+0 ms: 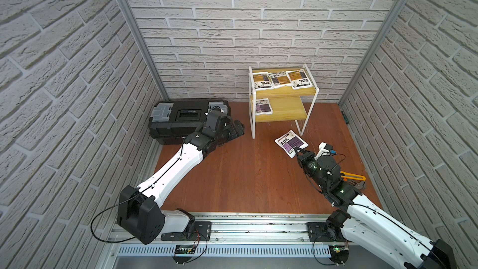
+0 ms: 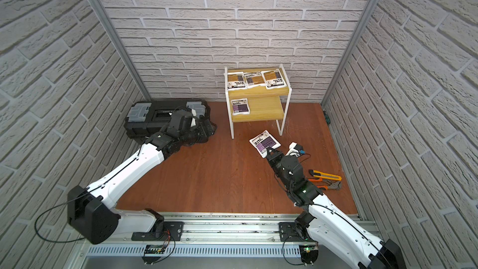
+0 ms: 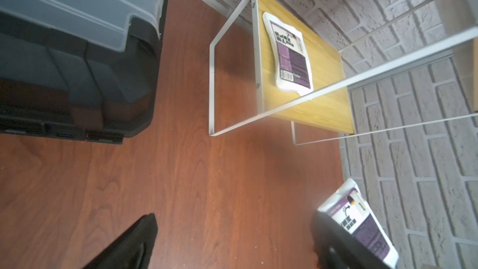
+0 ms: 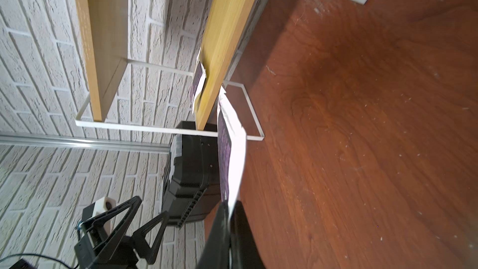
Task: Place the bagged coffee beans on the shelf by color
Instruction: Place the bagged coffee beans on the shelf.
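Holding the loose purple bag [image 1: 291, 142] by its near corner: right claw [image 1: 297, 150] pinched fully shut on the seam, so the bag juts ahead of it toward the shelf [image 1: 287, 109], just off the front right leg. Orange bags [image 1: 278, 79] fill the top board. My judgement is that this one goes on the lower board, whose left end already carries the other purple bag [image 1: 263, 106].

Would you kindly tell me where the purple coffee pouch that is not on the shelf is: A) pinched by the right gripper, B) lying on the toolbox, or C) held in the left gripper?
A: the right gripper is shut on a corner of the purple pouch, in front of the shelf.
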